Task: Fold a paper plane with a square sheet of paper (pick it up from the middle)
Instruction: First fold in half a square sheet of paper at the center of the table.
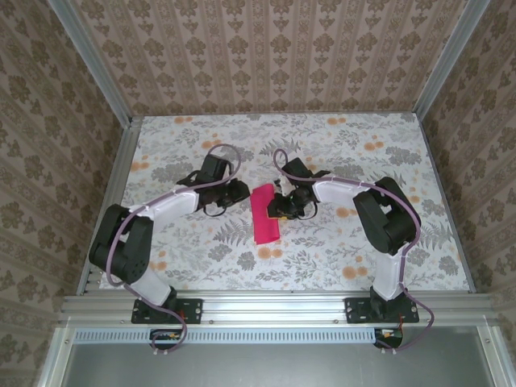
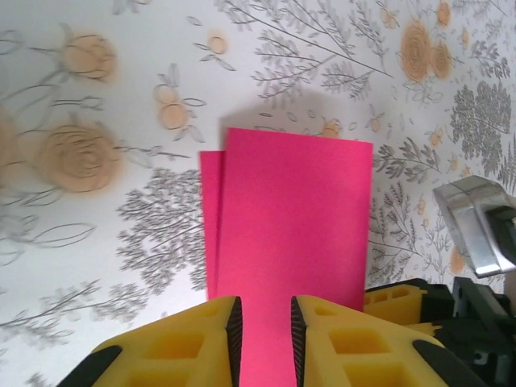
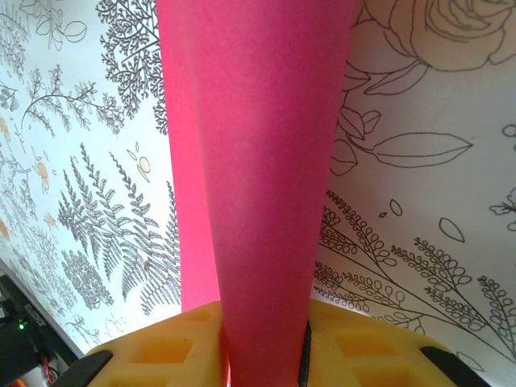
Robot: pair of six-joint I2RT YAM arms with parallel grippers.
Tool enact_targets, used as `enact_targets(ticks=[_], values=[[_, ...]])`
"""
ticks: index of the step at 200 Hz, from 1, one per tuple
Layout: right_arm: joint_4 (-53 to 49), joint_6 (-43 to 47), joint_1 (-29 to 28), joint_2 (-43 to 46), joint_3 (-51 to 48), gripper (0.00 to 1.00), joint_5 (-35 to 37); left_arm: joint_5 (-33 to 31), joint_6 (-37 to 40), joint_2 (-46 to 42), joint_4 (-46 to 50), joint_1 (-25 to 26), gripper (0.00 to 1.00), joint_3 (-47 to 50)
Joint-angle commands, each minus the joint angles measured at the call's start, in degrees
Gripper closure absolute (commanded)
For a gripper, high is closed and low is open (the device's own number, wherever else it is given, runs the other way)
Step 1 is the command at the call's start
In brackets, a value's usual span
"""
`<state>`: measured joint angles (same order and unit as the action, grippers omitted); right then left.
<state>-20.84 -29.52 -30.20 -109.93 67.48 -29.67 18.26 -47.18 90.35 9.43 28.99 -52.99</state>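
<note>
Paper (image 1: 265,214): right there mid-table (image 1: 339,258), between the two grippers, long side running near to far.
Left gripper (image 1: 244,193): just left of the paper's far end, fingers (image 2: 201,347) over its edge, gap between them.
Right gripper (image 1: 279,206): at the paper's right side, touching, with the paper pinched between its fingers (image 3: 347,351).

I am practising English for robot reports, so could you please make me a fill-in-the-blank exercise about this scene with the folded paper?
1. The square sheet of paper is folded, and ____ layers show at its edge in the left wrist view.
2. The jaws of both arms are ____ in colour.
3. The left gripper has open jaws; the jaws of the ____ arm grip the paper.
Missing words: two; yellow; right.
</note>
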Motion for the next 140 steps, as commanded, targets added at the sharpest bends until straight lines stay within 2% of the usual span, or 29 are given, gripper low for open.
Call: enact_targets(ticks=[1, 59, 140], values=[[-2.0, 3.5, 0.3, -0.6, 0.2, 0.72, -2.2, -0.4, -1.2, -2.7, 0.1, -1.3, 0.73, 2.7], [-8.7, 8.6, 0.4, -3.5, 2.6, 0.70, 1.1, 0.5, -1.1, -3.8, -0.7, -1.7, 0.70, 5.3], [-11.7, 11.9, 0.5, -4.9, 3.1, 0.64, 3.5, 2.5, -1.1, -1.1, -3.5, -1.4, 0.67, 5.4]])
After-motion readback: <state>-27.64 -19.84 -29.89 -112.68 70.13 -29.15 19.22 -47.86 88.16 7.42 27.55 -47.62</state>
